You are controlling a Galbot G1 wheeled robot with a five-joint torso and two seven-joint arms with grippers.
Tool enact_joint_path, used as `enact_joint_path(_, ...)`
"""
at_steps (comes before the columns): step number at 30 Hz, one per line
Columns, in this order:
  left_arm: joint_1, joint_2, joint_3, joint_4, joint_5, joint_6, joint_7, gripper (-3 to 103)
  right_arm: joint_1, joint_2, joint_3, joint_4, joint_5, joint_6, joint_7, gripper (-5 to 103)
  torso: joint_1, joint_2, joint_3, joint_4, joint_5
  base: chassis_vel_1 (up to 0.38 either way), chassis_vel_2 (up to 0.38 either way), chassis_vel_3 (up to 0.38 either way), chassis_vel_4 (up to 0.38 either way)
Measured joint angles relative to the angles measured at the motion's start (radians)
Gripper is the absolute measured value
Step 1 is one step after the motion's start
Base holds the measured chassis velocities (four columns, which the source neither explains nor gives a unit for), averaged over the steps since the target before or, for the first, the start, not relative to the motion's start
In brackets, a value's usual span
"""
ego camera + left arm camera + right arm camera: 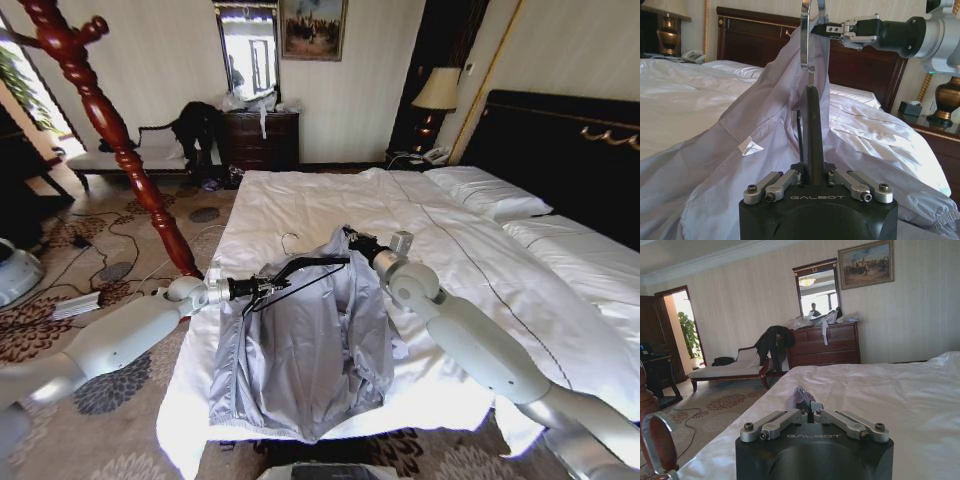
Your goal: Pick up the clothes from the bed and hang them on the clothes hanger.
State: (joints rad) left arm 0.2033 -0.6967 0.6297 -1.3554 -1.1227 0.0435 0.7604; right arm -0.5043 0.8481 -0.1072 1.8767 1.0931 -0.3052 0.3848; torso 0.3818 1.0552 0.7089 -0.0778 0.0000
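Observation:
The clothes, a silvery-grey jacket [300, 350], hang draped over the foot of the white bed [330, 200]. My right gripper [350, 237] is shut on the jacket's collar and holds it lifted; a pinch of the fabric [800, 396] shows at that gripper [811, 412] in the right wrist view. My left gripper [262, 288] is shut on the black clothes hanger [310, 264], which points toward the raised collar. Seen from the left wrist, the hanger [812, 125] rises from the left gripper [812, 170] into the jacket [740, 145], close to the right gripper [827, 29].
A reddish-brown wooden pole stand [110, 130] leans at the left beside the bed. A black headboard [560, 140] and pillows [490, 190] are at the right. A dresser [262, 135], a bench with a dark garment [195, 125] and floor cables [110, 250] lie beyond.

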Motion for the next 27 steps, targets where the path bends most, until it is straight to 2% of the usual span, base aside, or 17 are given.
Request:
enact_joint_path(7,-0.045,-0.085,0.056,0.071,-0.012,-0.002,-0.005,16,-0.015,-0.004,0.006,0.021,0.017,-0.006,0.012,0,0.000,0.000,0.000,-0.0003,0.0001,0.000,0.000,0.000,0.000)
enact_joint_path(14,-0.065,-0.163,0.068,0.105,-0.029,-0.004,-0.006,16,-0.034,-0.003,0.024,0.036,0.059,-0.017,0.031,0,0.000,0.000,0.000,-0.0003,0.0001,0.000,0.000,0.000,0.000)
enact_joint_path(22,-0.077,-0.198,0.087,0.116,-0.029,-0.003,-0.014,16,-0.035,-0.001,0.025,0.047,0.081,-0.024,0.035,0,0.000,0.000,0.000,-0.0001,0.0001,0.000,0.000,0.000,0.000)
enact_joint_path(27,-0.079,-0.242,0.081,0.164,-0.017,-0.010,-0.029,16,-0.032,0.002,0.034,0.085,0.153,-0.037,0.063,0,0.000,0.000,0.000,-0.0001,-0.0003,0.000,0.000,0.000,0.000)
